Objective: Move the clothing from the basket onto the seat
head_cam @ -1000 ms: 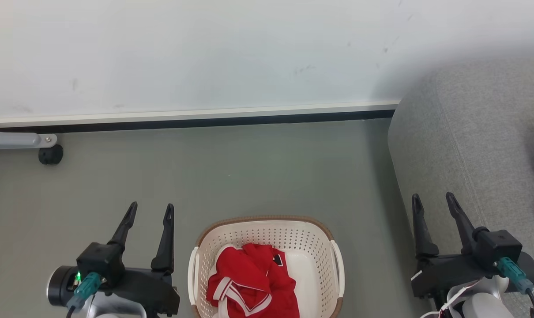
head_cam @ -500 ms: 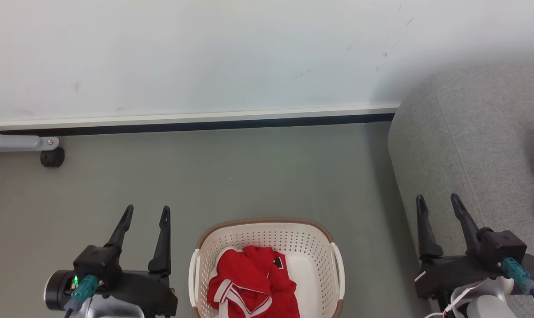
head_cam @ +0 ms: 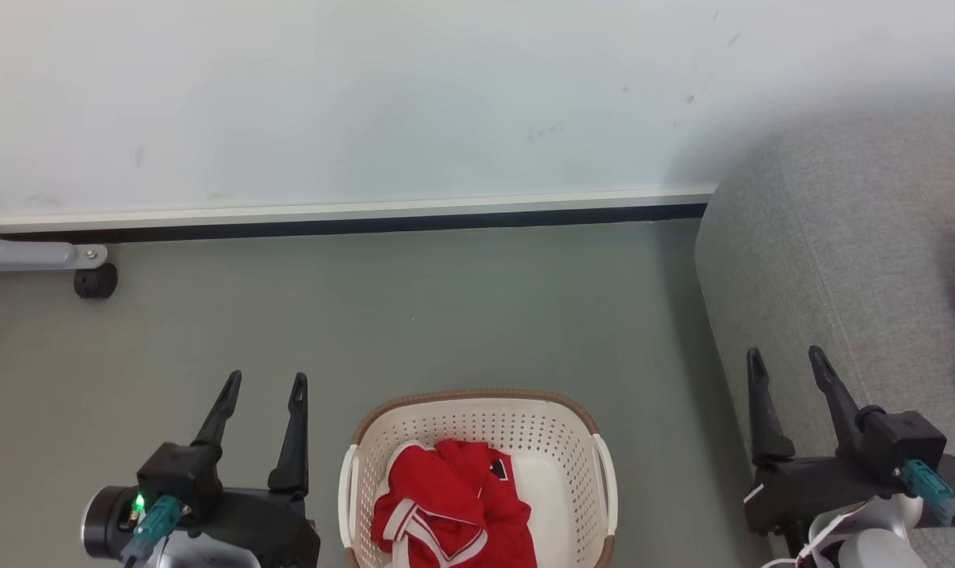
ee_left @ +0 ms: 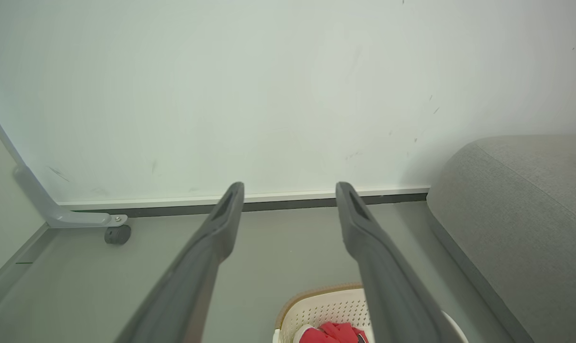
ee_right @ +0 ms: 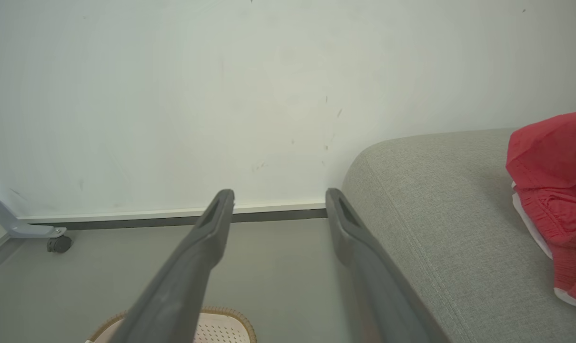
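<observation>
Clothing (head_cam: 450,513) bunched in left half of basket (head_cam: 477,398), on floor. Seat (head_cam: 840,260) just right; second red garment (ee_right: 554,190) lies on it. Left gripper (head_cam: 267,379) and right gripper (head_cam: 785,353) flank basket, jaws wide apart, empty, probably poised for reach-in.

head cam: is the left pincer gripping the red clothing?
No, the left pincer stands open and empty beside the basket, apart from the clothing lying inside it.
</observation>
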You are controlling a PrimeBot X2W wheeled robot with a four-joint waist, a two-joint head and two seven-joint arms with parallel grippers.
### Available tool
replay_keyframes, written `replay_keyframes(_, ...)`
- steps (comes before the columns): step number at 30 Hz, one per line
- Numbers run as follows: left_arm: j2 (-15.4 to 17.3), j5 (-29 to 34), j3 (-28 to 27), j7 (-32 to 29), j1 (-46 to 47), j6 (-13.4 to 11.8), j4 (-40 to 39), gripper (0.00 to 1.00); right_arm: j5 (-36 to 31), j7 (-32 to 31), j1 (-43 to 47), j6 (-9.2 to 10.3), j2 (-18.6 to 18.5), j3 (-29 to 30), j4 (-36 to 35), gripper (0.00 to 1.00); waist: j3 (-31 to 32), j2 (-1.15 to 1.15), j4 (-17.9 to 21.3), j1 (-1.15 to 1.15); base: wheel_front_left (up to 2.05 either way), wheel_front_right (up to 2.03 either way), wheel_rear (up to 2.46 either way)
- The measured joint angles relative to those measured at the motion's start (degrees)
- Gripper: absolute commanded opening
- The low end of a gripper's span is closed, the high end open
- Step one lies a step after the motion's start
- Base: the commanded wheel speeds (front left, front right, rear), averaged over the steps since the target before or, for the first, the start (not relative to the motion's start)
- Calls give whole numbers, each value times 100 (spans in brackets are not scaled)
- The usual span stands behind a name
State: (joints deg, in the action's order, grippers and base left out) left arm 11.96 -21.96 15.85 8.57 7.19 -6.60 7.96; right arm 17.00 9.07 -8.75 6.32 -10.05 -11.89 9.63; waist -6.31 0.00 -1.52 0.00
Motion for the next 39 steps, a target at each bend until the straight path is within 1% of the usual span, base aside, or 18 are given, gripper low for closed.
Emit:
replay_keyframes(10, -64, 96, 60, -19, 29, -2, -23, 100, -40, -96, 18, 23, -24, 59, -305, 100, -130, 0, -54, 0, 0, 0, 0)
replay_keyframes(17, -119, 152, 114, -16, 199, -2, -32, 100, -146, -202, -14, 24, -34, 58, -726, 100, -462, 0, -50, 0, 0, 0, 0)
replay_keyframes(30, -236, 238, 264, -40, 853, 13, 355, 100, -291, -454, -641, 30, -11, -9, -1328, 100, -1404, 0, 92, 1, 0, 0, 0)
replay_keyframes(37, -230, 370, 325, -53, 1306, 156, 720, 100, -334, -554, -1119, 31, 82, -101, -1572, 100, -1971, 1, 258, 1, 0, 0, 0)
replay_keyframes(39, -221, 390, 323, -67, 1430, 159, 851, 100, -334, -557, -1234, 31, 130, -120, -1651, 100, -2136, 1, 319, 1, 0, 0, 0)
